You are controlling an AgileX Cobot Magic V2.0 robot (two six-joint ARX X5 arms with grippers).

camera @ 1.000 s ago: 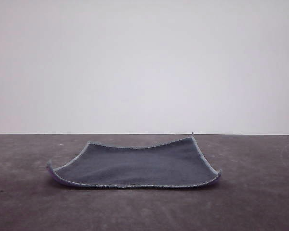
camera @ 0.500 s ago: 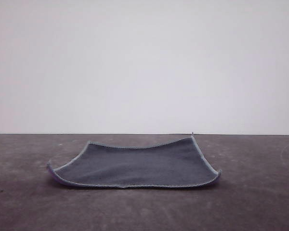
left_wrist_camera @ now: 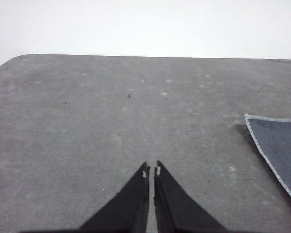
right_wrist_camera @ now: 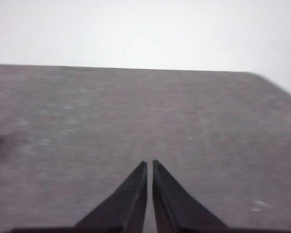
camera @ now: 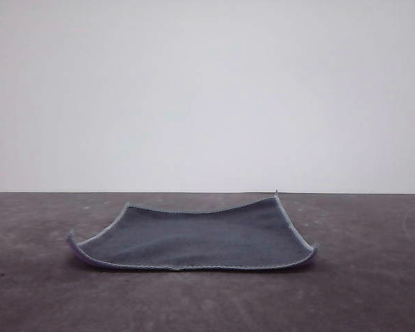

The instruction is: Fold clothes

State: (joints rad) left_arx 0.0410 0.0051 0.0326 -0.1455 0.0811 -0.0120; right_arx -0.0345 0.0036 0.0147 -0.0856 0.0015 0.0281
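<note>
Locating cloth: we find the cloth spread unfolded on the table, dark grey face up, light stitched edging all round; its corners curl upward, the far right corner highest; a trace of purple shows under the near left corner
Left gripper: we see the left gripper over bare table, its fingertips drawn together with only a slit between; it grips nothing
Right gripper: we see the right gripper likewise over bare table, tips together, nothing between them
Deciding relation: in the left wrist view one corner of the cloth lies off to the right arm's side of the left gripper, apart from it; we judge the left arm nearer
Long axis: we judge none; the cloth is roughly square, with its near edge running across the robot's front
Containers: we see none on the table
Next move calls for: opening a gripper before it meets a raised corner or edge
</note>
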